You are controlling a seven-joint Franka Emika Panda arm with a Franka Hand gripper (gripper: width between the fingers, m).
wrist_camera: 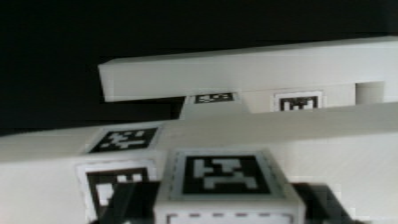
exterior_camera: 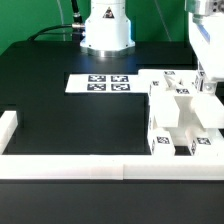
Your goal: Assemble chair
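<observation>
On the black worktop [exterior_camera: 70, 95], toward the exterior view's right, the tagged white chair parts [exterior_camera: 180, 118] sit clustered; the jaws [exterior_camera: 207, 83] hang above them, closed on a part.

A black table [exterior_camera: 60, 90] carries the marker board [exterior_camera: 98, 83], flat and printed with 4 visible tags. A white border wall [exterior_camera: 70, 165] runs across the table.
</observation>
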